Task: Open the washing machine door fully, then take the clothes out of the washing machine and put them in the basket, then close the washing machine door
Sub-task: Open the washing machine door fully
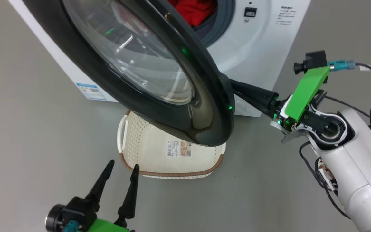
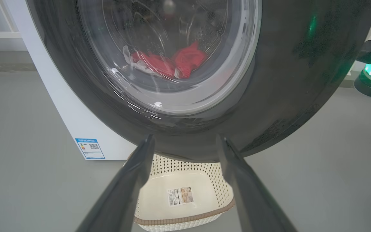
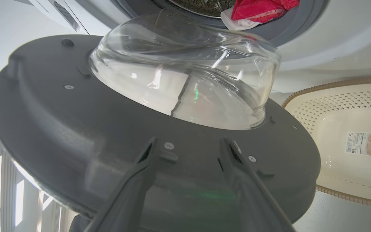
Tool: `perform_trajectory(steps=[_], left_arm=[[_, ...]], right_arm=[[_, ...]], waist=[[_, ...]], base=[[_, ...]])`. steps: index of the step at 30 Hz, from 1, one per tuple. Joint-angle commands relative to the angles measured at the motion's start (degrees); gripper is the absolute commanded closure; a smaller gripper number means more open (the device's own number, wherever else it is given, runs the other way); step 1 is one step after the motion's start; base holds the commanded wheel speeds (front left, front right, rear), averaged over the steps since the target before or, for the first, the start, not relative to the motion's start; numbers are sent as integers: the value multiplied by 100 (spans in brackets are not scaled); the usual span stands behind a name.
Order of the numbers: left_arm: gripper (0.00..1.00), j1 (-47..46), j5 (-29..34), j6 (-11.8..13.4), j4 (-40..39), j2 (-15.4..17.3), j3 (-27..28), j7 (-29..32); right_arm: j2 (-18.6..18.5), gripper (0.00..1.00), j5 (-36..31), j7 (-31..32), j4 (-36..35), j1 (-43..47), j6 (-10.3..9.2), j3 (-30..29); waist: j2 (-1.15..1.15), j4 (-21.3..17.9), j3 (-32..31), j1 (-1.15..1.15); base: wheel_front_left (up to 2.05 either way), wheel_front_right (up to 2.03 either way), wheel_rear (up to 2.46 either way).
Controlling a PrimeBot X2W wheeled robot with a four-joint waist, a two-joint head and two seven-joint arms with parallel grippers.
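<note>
Swinging the washing machine door point(image 1: 204, 106) fully open looks like the step in hand.

Head view: the door stands part-way out from the washing machine point(image 1: 259, 38), with the basket point(image 1: 147, 145) under its lower rim and the clothes point(image 1: 193, 11) in the drum behind it. The right gripper point(image 1: 253, 95) reaches behind the door's free edge, where its tips are hidden. The left gripper point(image 1: 123, 163) hovers below the door near the basket, fingers apart and empty.

Left wrist view: the spread fingers point(image 2: 134, 174) point at the door's lower outer rim, and red fabric shows through its glass.

Right wrist view: the right fingers point(image 3: 140, 180) are apart, tips at the door's inner face just beside the glass bowl, clamping nothing.

I judge it best to push on that inner face near the free edge, following the door's arc, and to keep the left arm out of its path.
</note>
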Motion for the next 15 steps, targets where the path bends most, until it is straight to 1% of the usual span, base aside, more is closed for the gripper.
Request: perform_trajectory(steps=[1, 10, 15], left_arm=[[0, 76, 59, -32, -159, 78, 223, -50], [0, 186, 82, -32, -114, 78, 466, -50], [0, 249, 111, -32, -111, 78, 666, -50]], right_arm=[[71, 0, -50, -46, -198, 94, 5, -19], [59, 0, -176, -521, -283, 844, 5, -233], [30, 0, -285, -795, -470, 1406, 5, -307]], waist=[[0, -83, -58, 0], [0, -365, -251, 0], [0, -535, -321, 0]], base=[[0, 0, 0], [0, 0, 0], [0, 0, 0]])
